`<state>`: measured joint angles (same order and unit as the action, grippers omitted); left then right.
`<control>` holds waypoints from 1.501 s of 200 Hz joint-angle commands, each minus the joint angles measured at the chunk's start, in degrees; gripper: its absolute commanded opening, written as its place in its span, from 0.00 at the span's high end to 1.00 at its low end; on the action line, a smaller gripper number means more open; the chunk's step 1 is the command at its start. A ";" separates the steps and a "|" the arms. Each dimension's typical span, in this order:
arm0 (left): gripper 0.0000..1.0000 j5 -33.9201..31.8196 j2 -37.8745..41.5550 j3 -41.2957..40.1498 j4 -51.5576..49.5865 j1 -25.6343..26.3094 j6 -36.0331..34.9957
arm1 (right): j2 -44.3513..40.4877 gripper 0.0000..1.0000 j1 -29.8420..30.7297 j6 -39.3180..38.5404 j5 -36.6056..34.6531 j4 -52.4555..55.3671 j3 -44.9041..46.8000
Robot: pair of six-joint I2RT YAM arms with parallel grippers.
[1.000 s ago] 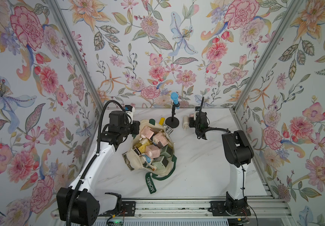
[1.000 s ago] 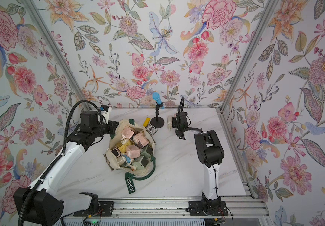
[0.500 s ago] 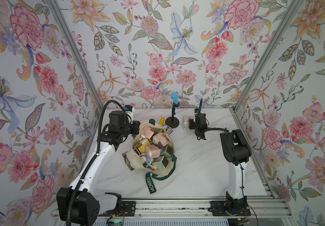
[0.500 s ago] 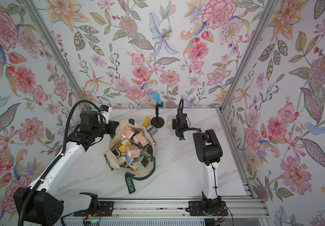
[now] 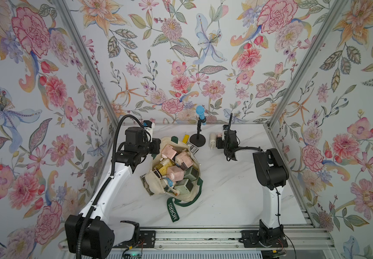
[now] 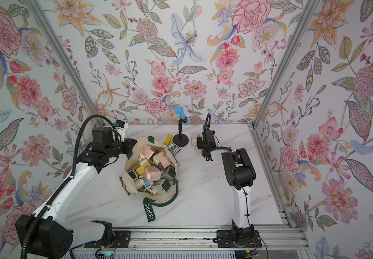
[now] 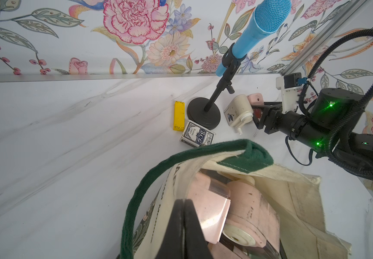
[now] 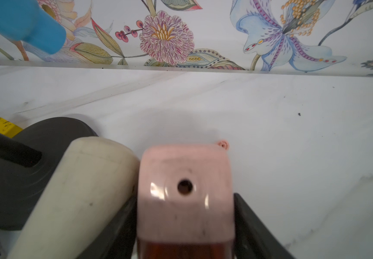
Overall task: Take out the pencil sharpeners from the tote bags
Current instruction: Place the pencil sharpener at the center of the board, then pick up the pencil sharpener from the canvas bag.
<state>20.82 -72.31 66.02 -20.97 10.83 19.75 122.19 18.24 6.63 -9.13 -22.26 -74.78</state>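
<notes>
Many pencil sharpeners (image 5: 174, 170) fill tote bag (image 5: 154, 185); left pincer (image 7: 183, 224) closed, right pincer (image 8: 184, 198) straddling pink sharpener (image 8: 185, 170), grip unclear

You face a white marble-look table (image 5: 226, 201) boxed in on three sides by floral wallpaper walls (image 5: 181, 44). Near the back wall, a bright blue microphone (image 5: 200, 113) tilts in the clip of a short black stand (image 5: 198, 141). A flat yellow bar (image 7: 178, 115) lies just beside the stand's round foot, and a dark blue playing-card box (image 7: 198, 135) lies right against it.
</notes>
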 commanded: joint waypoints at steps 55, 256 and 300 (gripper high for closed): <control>1.00 -0.16 1.91 0.19 -0.01 -0.20 0.03 | -6.14 0.32 -0.10 -0.21 3.07 -1.32 3.94; 1.00 0.19 0.27 0.17 0.21 -0.29 0.16 | -42.73 0.34 15.34 5.38 11.77 10.50 13.93; 1.00 -0.53 0.26 -0.20 0.43 -0.26 -0.06 | -48.98 0.34 31.64 -2.04 5.66 17.85 13.21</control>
<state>20.78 -72.38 66.02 -20.99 10.83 19.75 74.65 45.19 9.72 0.69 -10.46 -61.14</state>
